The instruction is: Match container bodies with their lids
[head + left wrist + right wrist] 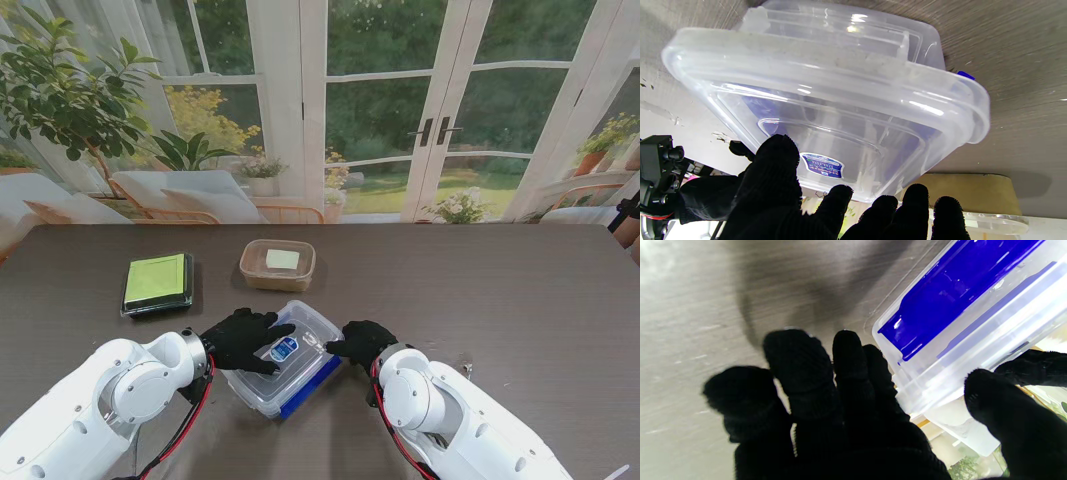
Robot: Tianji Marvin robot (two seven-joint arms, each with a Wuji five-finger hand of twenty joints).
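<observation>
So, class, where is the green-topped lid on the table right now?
In the stand view the green-topped lid lies flat on the robot's left side of the table, left of the tan container and farther from me than the left hand.

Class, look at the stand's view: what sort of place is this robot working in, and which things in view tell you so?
Probably a sunroom or garden room in a home, though it may be a staged test space. Glazed doors open onto greenery, a potted plant and loungers stand behind the table, and food containers lie on it.
</observation>
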